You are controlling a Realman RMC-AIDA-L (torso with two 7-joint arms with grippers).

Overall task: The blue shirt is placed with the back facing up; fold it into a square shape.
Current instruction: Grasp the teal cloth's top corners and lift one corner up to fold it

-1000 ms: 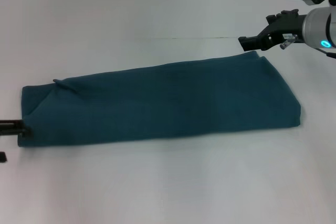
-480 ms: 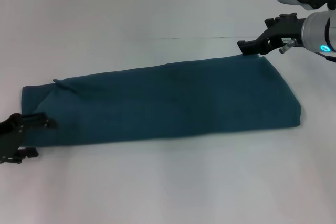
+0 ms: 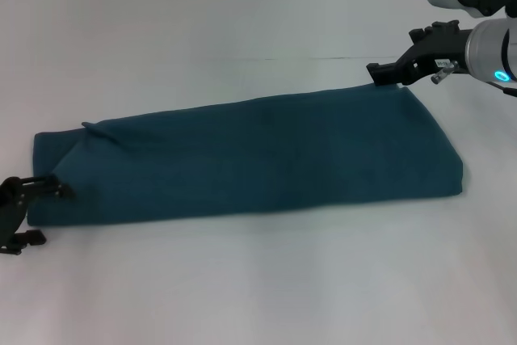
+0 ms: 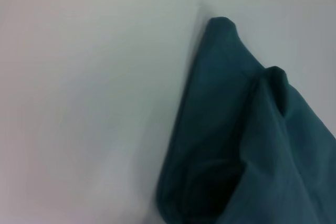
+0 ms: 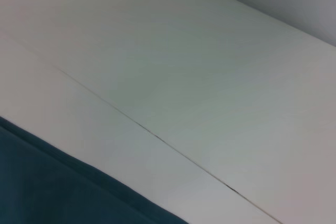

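**Inspector:** Surface?

**Assistant:** White table (image 3: pixel 242 22), with a thin dark seam running across behind the cloth.

**Inspector:** The garment?

**Assistant:** The shirt (image 3: pixel 250 155) lies mid-table as one long, dark teal band, plain and smooth, folded lengthwise. A small pucker sits near its left end; the left wrist view shows layered edges there, slightly gaping.

**Inspector:** Grippers?

**Assistant:** Left gripper (image 3: pixel 31 212) is at the band's left end, fingers parted, holding nothing. Right gripper (image 3: pixel 386 73) is at the far right corner, touching or just above the cloth; I cannot tell its opening or any hold.
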